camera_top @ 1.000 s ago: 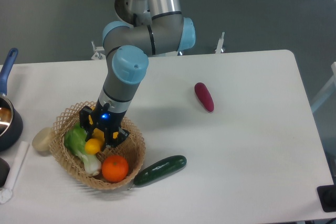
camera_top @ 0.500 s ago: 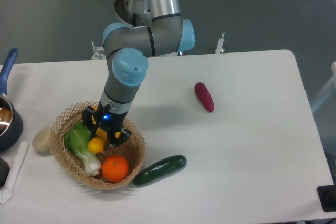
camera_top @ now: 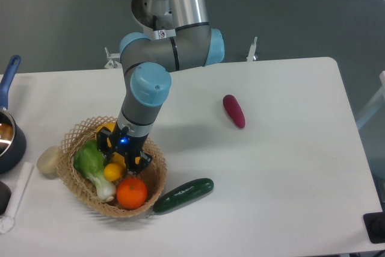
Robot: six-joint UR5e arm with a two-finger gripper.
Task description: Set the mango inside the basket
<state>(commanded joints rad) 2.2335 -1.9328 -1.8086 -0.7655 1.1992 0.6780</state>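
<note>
1. your gripper (camera_top: pixel 123 156) sits at about rim height over the basket (camera_top: pixel 77 133), tilted down from the arm's blue wrist, because this is where the fruit has to end up.
2. the mango (camera_top: pixel 112 171) shows as a small yellow patch just under the black fingers, inside the basket rim, between the leafy green vegetable (camera_top: pixel 90 164) and the orange (camera_top: pixel 132 192).
3. you cannot tell from this angle whether the fingers are closed on the mango or have let it go; the gripper body hides the contact.
4. the mango looks wedged among the other produce, so it is probably still well above the basket floor, and the task reads as close to done.
5. outside the basket, the cucumber (camera_top: pixel 183 194) lies touching the rim, the purple eggplant (camera_top: pixel 234 111) lies well apart on the table (camera_top: pixel 283 167), and a blue-handled pot (camera_top: pixel 9 130) sits at the left edge.
</note>
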